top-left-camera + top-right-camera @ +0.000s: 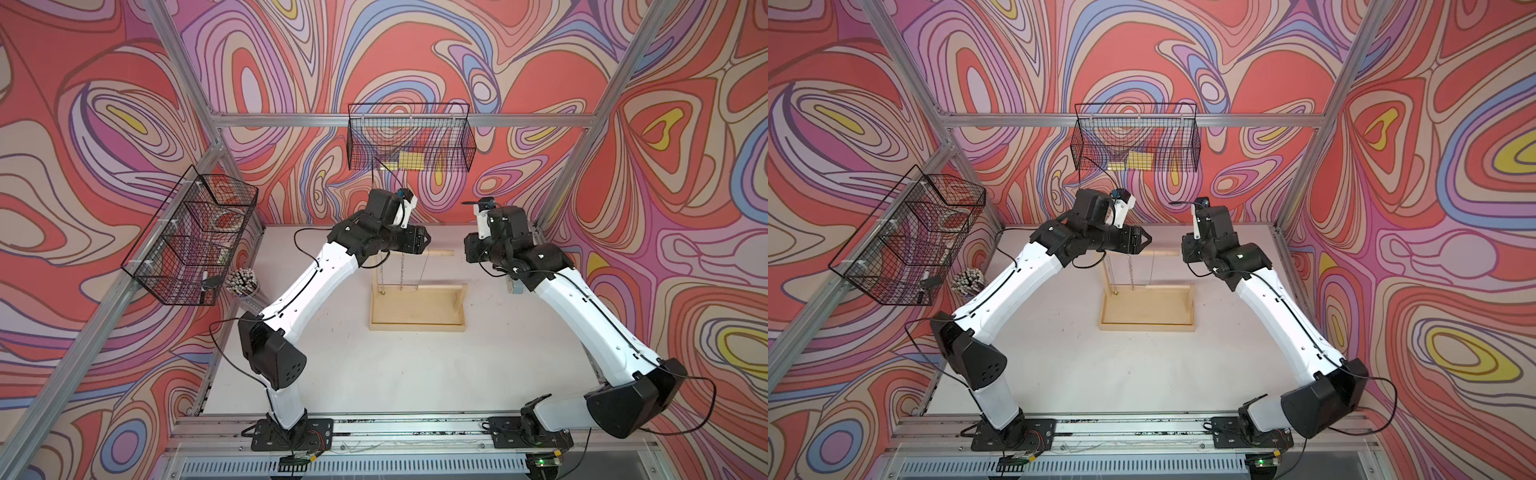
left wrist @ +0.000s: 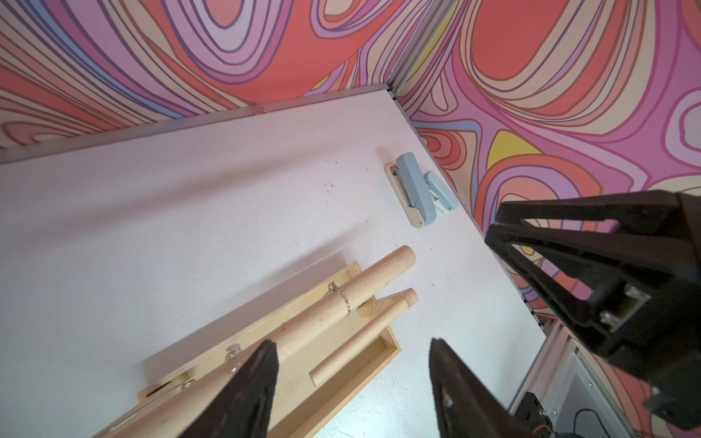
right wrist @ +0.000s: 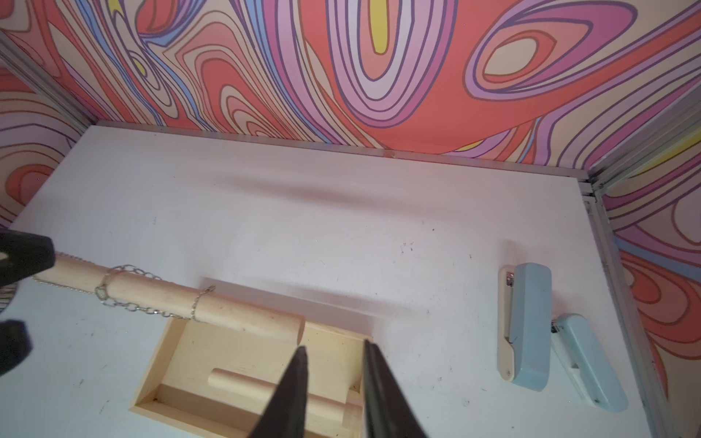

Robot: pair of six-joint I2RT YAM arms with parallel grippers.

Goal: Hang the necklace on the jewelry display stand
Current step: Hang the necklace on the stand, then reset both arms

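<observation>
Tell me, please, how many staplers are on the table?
2: a larger blue stapler and a smaller pale blue one, side by side near the table's right edge. Others may be hidden.

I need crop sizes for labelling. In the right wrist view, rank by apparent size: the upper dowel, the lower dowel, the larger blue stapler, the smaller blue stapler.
1. upper dowel, longest, though nearest the camera.
2. larger blue stapler.
3. smaller blue stapler.
The lower dowel is unranked: the right gripper's fingers hide part of it.

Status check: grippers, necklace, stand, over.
Left gripper open, empty. Right gripper open, empty. Necklace draped over the stand's upper bar, chains hanging. Staplers off to the side, nothing in the way.
</observation>
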